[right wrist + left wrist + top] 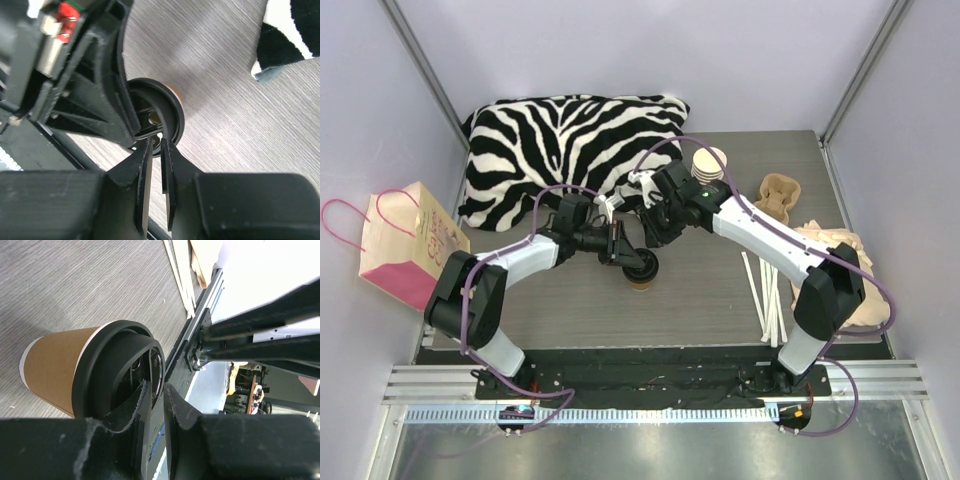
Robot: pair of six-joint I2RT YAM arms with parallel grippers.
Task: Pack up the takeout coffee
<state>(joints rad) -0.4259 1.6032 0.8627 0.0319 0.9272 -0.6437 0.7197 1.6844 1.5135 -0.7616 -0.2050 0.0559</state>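
Standing upright on the grey table (715,290), the small brown paper cup with a round black plastic lid (55,365) has the left gripper's fingers around its lid rim, nearly together but not yet closed on it. The right gripper (157,144) holds its fingers a slit apart above the lid, clear of the rim. A zebra-striped cushion (550,150) lies behind, white straws (767,300) well to the right.

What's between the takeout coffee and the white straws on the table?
Nothing but bare tabletop between the takeout coffee and the straws; the top view shows it.
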